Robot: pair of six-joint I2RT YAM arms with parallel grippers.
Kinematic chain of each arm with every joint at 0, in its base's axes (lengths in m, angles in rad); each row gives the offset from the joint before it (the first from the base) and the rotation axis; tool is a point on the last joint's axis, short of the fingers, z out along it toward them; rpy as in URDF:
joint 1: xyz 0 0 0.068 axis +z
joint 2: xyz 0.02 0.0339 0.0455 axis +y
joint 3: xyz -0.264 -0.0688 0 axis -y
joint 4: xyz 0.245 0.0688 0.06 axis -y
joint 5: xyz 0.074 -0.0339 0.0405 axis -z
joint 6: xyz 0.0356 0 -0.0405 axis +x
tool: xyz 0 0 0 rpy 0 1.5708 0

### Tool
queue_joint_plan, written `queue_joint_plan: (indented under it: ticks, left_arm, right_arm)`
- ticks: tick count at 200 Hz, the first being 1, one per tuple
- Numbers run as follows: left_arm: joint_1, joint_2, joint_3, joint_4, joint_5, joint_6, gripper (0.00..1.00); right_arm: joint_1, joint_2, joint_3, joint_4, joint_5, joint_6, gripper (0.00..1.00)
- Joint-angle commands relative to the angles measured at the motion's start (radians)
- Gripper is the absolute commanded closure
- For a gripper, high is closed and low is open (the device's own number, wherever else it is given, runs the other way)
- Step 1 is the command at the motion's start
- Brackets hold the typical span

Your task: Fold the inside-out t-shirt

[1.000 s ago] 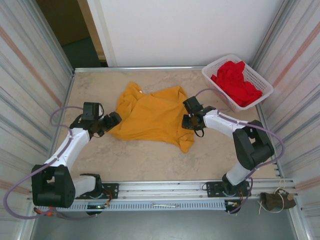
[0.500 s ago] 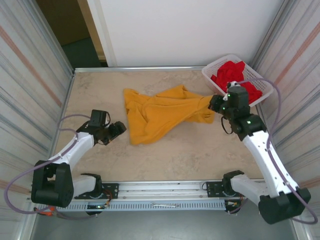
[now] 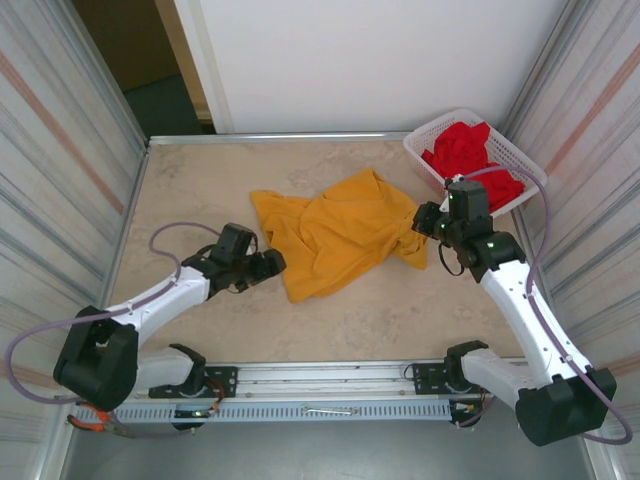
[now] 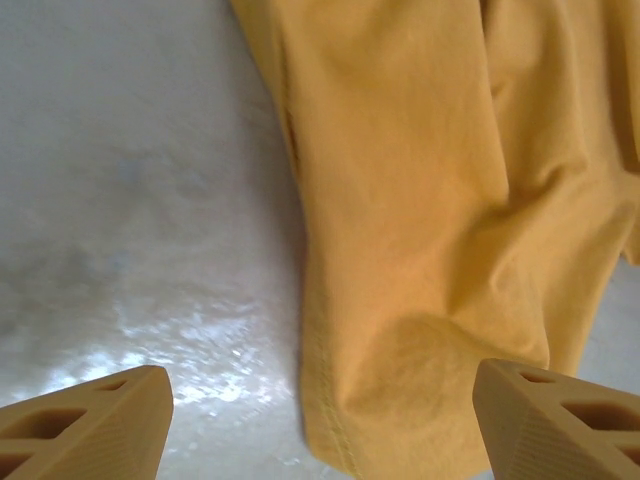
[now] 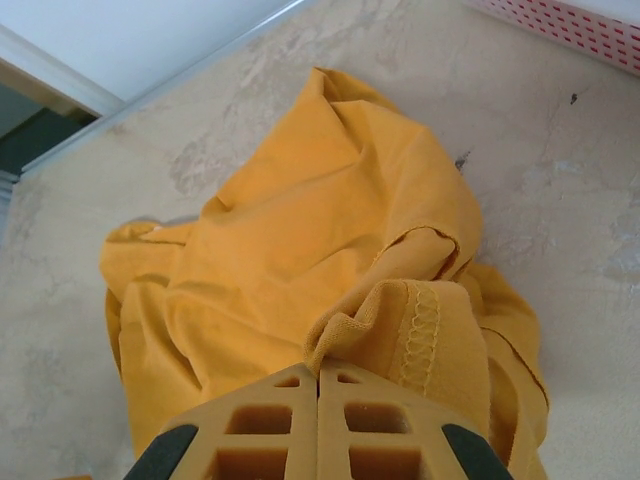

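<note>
We find the right tool (image 3: 426,222) (image 5: 318,372) clenched, its two tan fingers pressed together on a stitched, hemmed fold of the mustard-yellow soft cotton t-shirt (image 3: 335,230) (image 5: 290,230). In the right wrist view the hem bunches directly above the fingertips, and the cloth spreads away from them in loose ridges. From the top view, this grasp sits at the garment's right edge, where a short flap hangs below the tool.

We find the left tool (image 3: 270,265) (image 4: 318,418) released, its fingers spread wide. In the left wrist view the lower left edge of the t-shirt (image 4: 430,200) lies between the two fingertips, nearer the right one. We cannot tell whether either finger touches the cloth. From above, this tool sits just beside the garment's lower left border.

The t-shirt lies crumpled and unfolded across the middle of the beige marbled desk (image 3: 200,180) (image 4: 120,200) (image 5: 560,200), stretched between the two tools, with a bunched portion at its upper left.

At the far right corner of the desk stands a white perforated plastic basket (image 3: 421,138) (image 5: 570,25) holding a bright red garment (image 3: 475,160). It is near the right tool and apart from the t-shirt.
</note>
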Motion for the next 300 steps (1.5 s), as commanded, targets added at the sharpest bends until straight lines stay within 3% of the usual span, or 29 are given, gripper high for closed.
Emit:
queue_joint_plan:
  ticks: [1,35,46,51,55,66,71,97,127,149,180,222,253,281,300]
  left_arm:
    - [-0.068,0.041,0.02,0.033,-0.058,-0.071,0.2]
    - [-0.153,0.172,0.056,0.062,-0.057,-0.096,0.19]
    - [-0.172,0.222,0.077,0.071,-0.064,-0.09,0.23]
    - [-0.173,0.239,0.087,0.075,-0.063,-0.085,0.3]
    - [-0.171,0.255,0.101,0.075,-0.063,-0.079,0.41]
    - [-0.15,0.278,0.145,0.05,-0.064,-0.048,0.87]
    - [-0.131,0.281,0.176,0.029,-0.057,-0.026,1.0]
    - [0.05,0.227,0.357,-0.114,0.009,0.123,1.0]
    - [0.325,0.232,0.648,-0.286,0.3,0.225,1.0]
    - [0.425,0.246,0.846,-0.425,0.431,0.282,1.0]
    - [0.475,0.192,0.954,-0.472,0.519,0.279,1.0]
    - [0.482,0.156,0.93,-0.383,0.501,0.225,1.0]
    - [0.483,0.319,0.943,-0.318,0.462,0.221,0.99]
    - [0.482,0.586,1.051,-0.256,0.434,0.23,0.96]
    - [0.482,0.747,1.142,-0.267,0.424,0.257,0.79]
  right_arm:
    - [-0.006,-0.004,0.009,0.015,-0.012,0.003,1.0]
    - [-0.011,0.006,0.019,0.022,-0.022,0.005,1.0]
    - [-0.014,0.007,0.027,0.022,-0.025,0.006,1.0]
    - [-0.017,0.006,0.032,0.023,-0.028,0.006,1.0]
    - [-0.021,0.006,0.037,0.022,-0.032,0.007,1.0]
    - [-0.04,0.001,0.062,0.02,-0.056,0.01,1.0]
    - [-0.051,-0.001,0.075,0.017,-0.069,0.012,1.0]
    - [-0.122,-0.015,0.167,-0.002,-0.149,0.032,1.0]
    - [-0.159,-0.023,0.259,-0.022,-0.21,0.047,1.0]
    - [-0.162,-0.059,0.304,-0.023,-0.228,0.065,1.0]
    - [-0.163,-0.099,0.357,-0.013,-0.233,0.09,1.0]
    - [-0.161,-0.097,0.348,0.0,-0.236,0.113,1.0]
    - [-0.163,-0.054,0.187,0.05,-0.177,0.104,1.0]
    - [-0.163,0.047,0.041,0.141,-0.107,0.095,1.0]
    - [-0.163,0.12,-0.024,0.196,-0.034,0.071,1.0]
